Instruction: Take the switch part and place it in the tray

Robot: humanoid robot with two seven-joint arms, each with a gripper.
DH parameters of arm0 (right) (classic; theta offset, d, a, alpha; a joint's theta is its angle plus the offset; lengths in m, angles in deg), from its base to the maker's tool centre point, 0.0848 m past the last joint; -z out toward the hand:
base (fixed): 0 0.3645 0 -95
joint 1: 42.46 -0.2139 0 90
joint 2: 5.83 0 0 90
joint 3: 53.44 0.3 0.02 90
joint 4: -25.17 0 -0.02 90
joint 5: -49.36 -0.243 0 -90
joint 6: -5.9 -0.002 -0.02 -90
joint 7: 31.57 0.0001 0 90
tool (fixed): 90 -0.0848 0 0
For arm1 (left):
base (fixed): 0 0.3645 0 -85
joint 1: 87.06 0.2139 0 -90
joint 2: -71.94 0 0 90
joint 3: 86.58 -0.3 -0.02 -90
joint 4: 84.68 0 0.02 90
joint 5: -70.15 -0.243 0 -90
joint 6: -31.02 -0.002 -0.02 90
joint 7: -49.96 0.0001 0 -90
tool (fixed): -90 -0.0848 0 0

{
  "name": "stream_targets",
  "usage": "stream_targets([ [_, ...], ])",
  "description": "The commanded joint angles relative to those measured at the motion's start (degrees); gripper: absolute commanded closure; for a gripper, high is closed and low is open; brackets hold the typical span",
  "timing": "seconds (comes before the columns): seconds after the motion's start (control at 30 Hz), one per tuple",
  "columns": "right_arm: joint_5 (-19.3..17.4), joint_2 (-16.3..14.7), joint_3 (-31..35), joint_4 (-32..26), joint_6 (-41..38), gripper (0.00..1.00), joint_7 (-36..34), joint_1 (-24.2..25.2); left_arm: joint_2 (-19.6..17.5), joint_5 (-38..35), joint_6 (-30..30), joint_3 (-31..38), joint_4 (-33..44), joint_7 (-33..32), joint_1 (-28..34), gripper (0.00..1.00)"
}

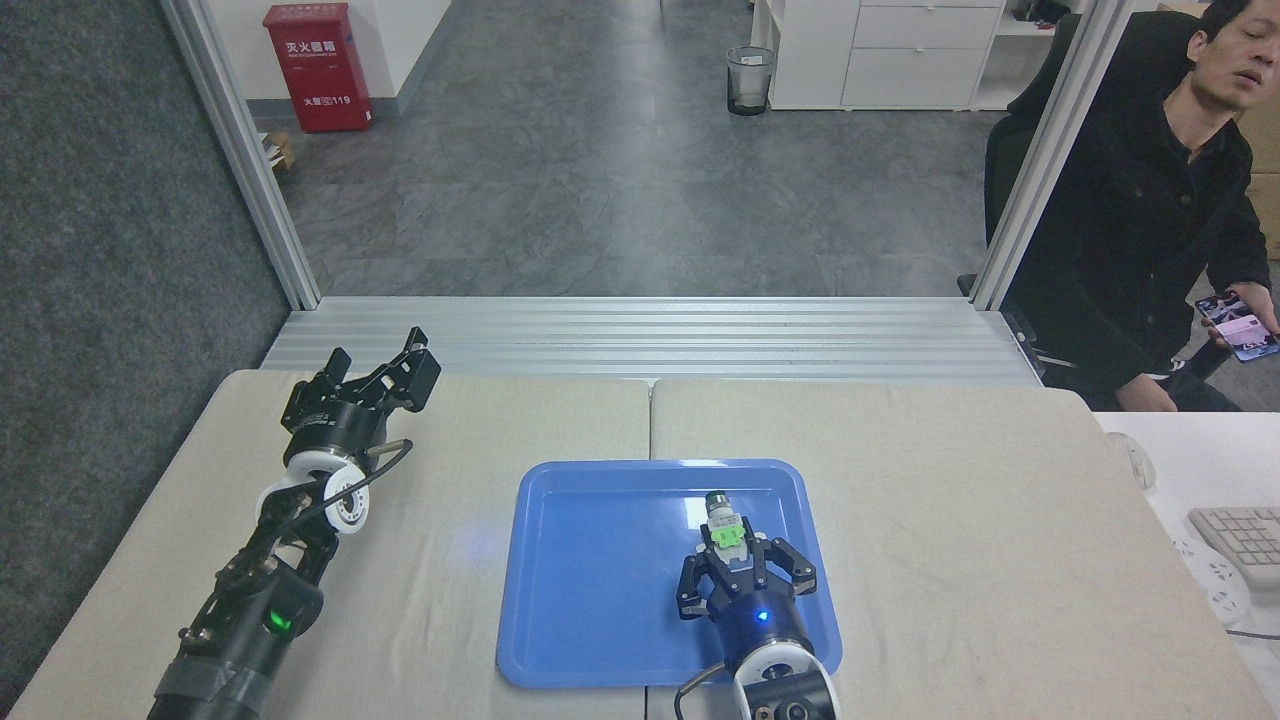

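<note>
Beige counter [1000,520] bearing the tray [560,640]; right hand [742,560], closed on the switch part [727,530], over the tray's right half; placing step; next, lower and release; left hand [385,370] open, idle.

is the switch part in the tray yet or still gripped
Still gripped: the right end effector is shut on the switch part, over the blue tray. Whether it touches the tray floor cannot be told.

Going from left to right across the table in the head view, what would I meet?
Left gripper, black and open → glossy blue plastic tray → small grey-white switch part with green middle, held in the right gripper above the tray → pale keyboard at the right edge.
</note>
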Motion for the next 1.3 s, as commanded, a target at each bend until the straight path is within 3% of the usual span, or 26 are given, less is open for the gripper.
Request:
stream_targets([
  [0.0,0.6,-1.1,-3.8,7.2,-0.2,0.91,0.0,-0.1,0.0,0.0,0.0,0.0,0.0,0.0,0.0,0.0],
  [0.07,0.4,-1.1,-3.6,7.4,-0.1,0.86,0.0,-0.1,0.0,0.0,0.0,0.0,0.0,0.0,0.0,0.0],
  [0.1,0.0,-1.1,-3.4,7.4,-0.1,0.7,0.0,-0.1,0.0,0.0,0.0,0.0,0.0,0.0,0.0,0.0],
  [0.17,-1.8,-0.7,-1.4,7.2,0.4,0.15,-0.2,-0.2,0.0,0.0,0.0,0.0,0.0,0.0,0.0,0.0],
  [0.2,-3.0,0.0,1.1,6.6,0.6,0.0,-0.3,-0.3,0.0,0.0,0.0,0.0,0.0,0.0,0.0,0.0],
  [0.33,-3.7,2.8,9.9,4.5,0.3,0.0,-2.4,-4.6,0.0,0.0,0.0,0.0,0.0,0.0,0.0,0.0],
  [0.47,-4.2,2.2,13.0,3.4,0.0,0.0,-4.7,-10.5,0.0,0.0,0.0,0.0,0.0,0.0,0.0,0.0],
  [0.57,-4.4,-2.0,16.1,3.4,-1.7,0.0,-4.7,-16.3,0.0,0.0,0.0,0.0,0.0,0.0,0.0,0.0],
  [0.63,-4.8,-6.5,17.3,3.8,-5.7,0.0,-4.7,-19.6,0.1,0.0,0.0,0.0,0.0,0.0,0.0,0.0],
  [0.73,-6.4,-13.4,17.6,5.3,-12.0,0.0,-4.7,-21.2,0.0,0.0,0.0,0.0,0.0,0.0,0.0,0.0],
  [0.9,-12.8,-21.6,18.0,8.1,-20.3,0.0,-4.6,-21.3,0.0,0.0,0.0,0.0,0.0,0.0,0.0,0.0],
  [1.1,-12.9,-23.9,18.1,14.5,-20.7,0.0,-4.8,-23.7,0.1,0.0,0.0,0.0,0.0,0.0,0.0,0.0],
  [1.27,-13.9,-24.5,18.2,15.7,-21.3,0.0,-6.1,-23.7,0.0,0.0,0.0,0.0,0.0,0.0,0.0,0.0],
])
